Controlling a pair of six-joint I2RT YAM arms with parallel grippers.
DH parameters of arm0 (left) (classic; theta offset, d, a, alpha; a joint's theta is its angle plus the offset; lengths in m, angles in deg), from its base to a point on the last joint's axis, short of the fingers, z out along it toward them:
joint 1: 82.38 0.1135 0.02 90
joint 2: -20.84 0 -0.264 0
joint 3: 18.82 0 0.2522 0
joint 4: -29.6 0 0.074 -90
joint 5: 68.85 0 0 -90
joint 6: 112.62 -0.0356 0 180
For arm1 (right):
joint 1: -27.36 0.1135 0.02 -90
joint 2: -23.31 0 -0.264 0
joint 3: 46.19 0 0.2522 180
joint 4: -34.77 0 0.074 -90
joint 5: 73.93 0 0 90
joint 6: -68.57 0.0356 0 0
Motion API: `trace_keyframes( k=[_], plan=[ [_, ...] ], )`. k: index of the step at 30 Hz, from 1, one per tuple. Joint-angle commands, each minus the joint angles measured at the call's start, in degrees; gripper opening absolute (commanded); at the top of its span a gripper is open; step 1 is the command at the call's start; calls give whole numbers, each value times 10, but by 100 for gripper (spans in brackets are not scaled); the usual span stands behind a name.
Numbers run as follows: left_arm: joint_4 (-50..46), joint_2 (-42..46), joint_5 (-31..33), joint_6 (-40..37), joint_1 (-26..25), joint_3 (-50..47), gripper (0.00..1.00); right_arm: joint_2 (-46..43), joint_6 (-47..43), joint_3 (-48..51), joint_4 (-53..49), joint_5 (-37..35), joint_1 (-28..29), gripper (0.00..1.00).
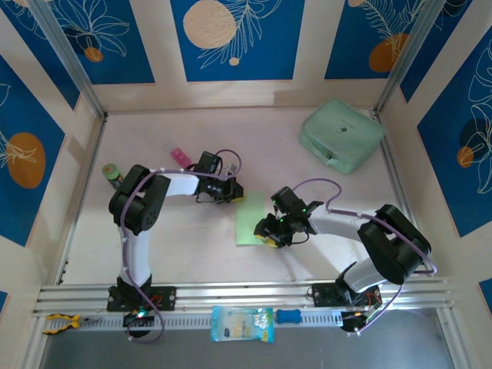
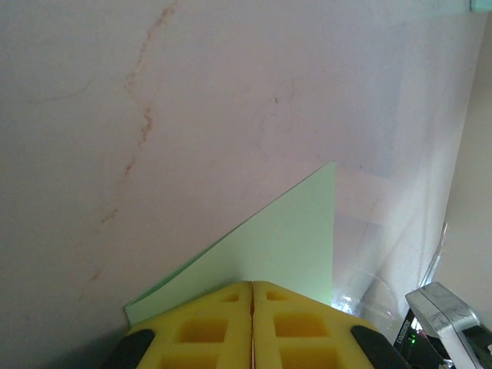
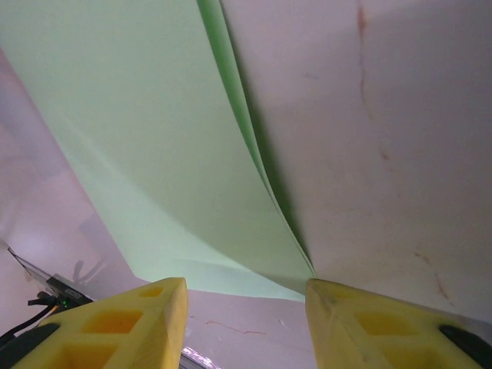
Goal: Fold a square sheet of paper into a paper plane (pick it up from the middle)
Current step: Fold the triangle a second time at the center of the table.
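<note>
The left end effector (image 2: 253,300), clenched, seems to press the paper (image 2: 292,238) down; the right end effector (image 3: 246,300), released, has its fold just ahead.

The paper (image 1: 250,223) is pale green, case (image 1: 341,134) mint, jaws yellow — wall panels (image 1: 269,54) blue with white leaves.

Setting: robot-lab test cell. Evidence: pale, stained tabletop (image 1: 192,138) beneath the left gripper (image 1: 237,194) and right gripper (image 1: 269,237); blue printed wall panels (image 1: 231,38) beyond and to either side of them; aluminium frame posts (image 1: 69,58) at the far corners; slotted aluminium rail (image 1: 246,296) at the near edge, carrying both arm bases; exposed purple cabling (image 1: 127,238) along the arms.
</note>
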Motion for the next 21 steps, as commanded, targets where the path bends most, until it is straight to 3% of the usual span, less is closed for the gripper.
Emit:
trace_keyframes(
  k=[1, 21],
  plan=[
    [-47, -10, 9, -6, 1, -5, 9, 20, 0, 6, 23, 6, 4, 46],
    [-51, 19, 2, -2, -6, 5, 11, -45, -23, -20, 6, -12, 11, 43]
  ],
)
